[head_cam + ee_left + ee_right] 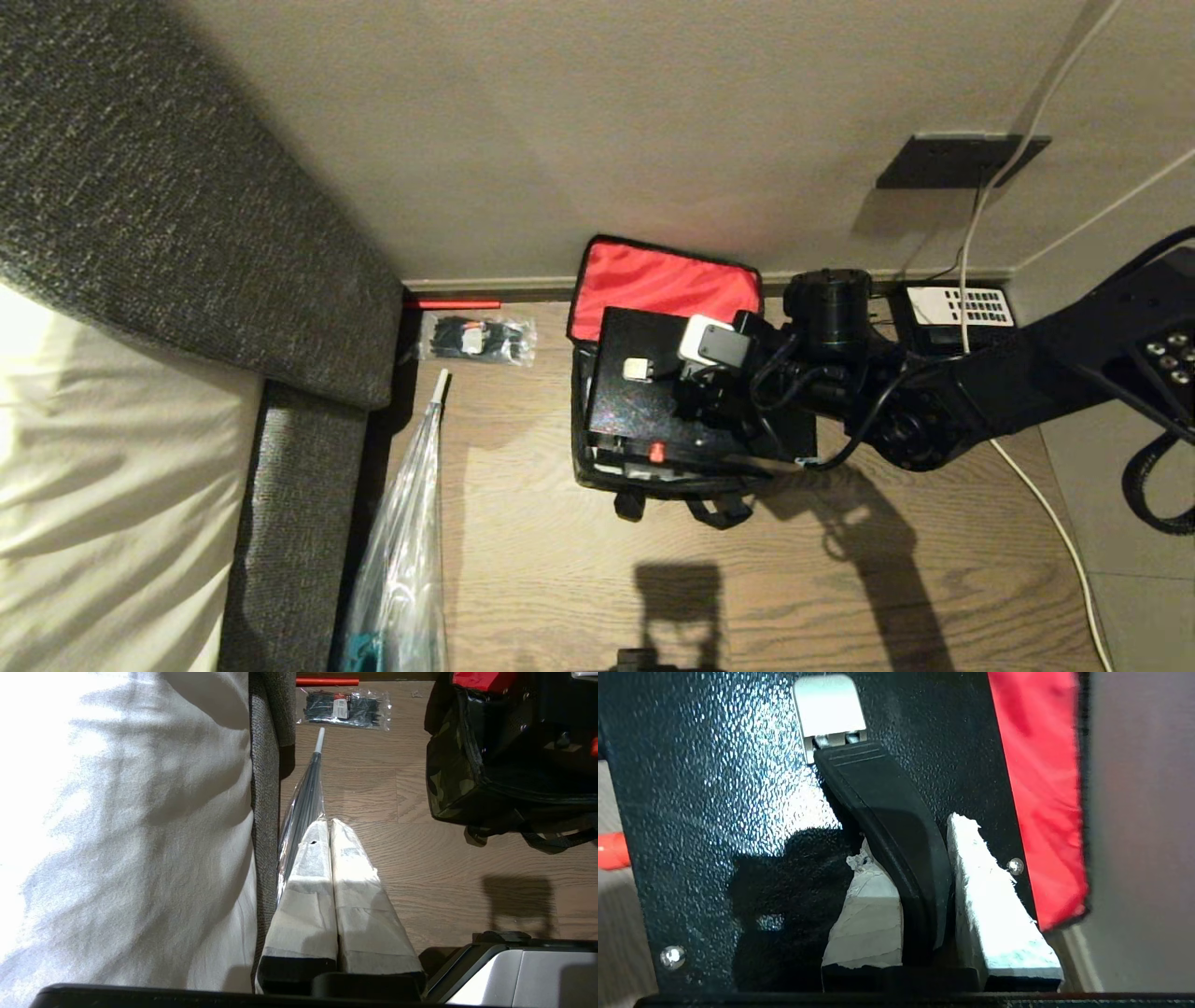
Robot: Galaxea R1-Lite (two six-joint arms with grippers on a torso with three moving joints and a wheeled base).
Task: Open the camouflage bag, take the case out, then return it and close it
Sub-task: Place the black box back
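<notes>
Right claw (906, 858) pinching case (644, 392) handle (887, 830) over camouflage bag (453, 779).

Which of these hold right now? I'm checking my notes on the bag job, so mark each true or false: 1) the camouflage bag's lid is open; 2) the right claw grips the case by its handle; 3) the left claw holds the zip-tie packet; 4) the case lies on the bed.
1) True: the camouflage bag has its red-lined lid flap thrown back against the wall.
2) True: the right claw is closed on the black handle of the case.
3) False: the left claw is shut on nothing, off to the side above the floor; the zip-tie packet lies on the floor by the wall.
4) False: the case is at the bag's open top, not on the bed.
</notes>
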